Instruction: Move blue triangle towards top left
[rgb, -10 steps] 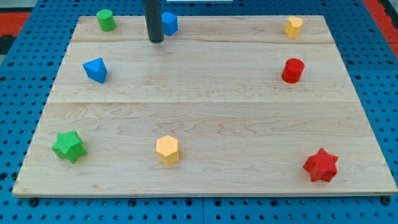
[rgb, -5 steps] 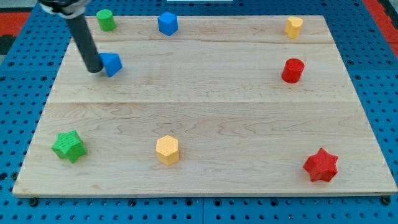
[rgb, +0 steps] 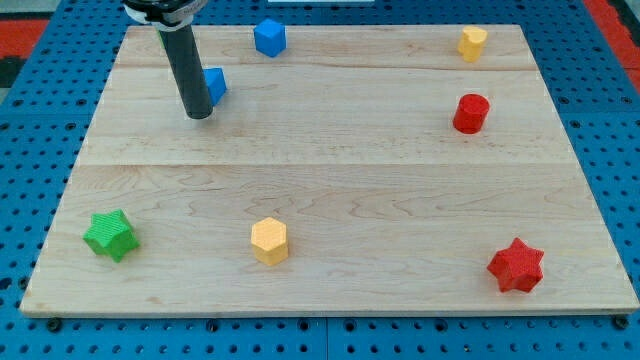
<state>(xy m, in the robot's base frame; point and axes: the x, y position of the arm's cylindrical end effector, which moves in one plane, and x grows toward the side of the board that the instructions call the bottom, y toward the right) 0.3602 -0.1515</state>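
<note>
The blue triangle (rgb: 215, 84) lies on the wooden board (rgb: 330, 190) in its upper left part, partly hidden behind the rod. My tip (rgb: 199, 114) rests on the board just below and left of the triangle, touching it or nearly so. The rod rises from the tip toward the view's top left and leaves the frame there.
A blue block (rgb: 269, 37) sits at the top, right of the rod. A yellow block (rgb: 473, 42) is at top right, with a red cylinder (rgb: 470, 113) below it. A green star (rgb: 110, 235), a yellow hexagon (rgb: 269, 240) and a red star (rgb: 516, 265) lie along the bottom.
My tip came from the top edge down to the triangle's left, then moved right. The blue triangle slid right and slightly up. The rod now hides the green cylinder.
</note>
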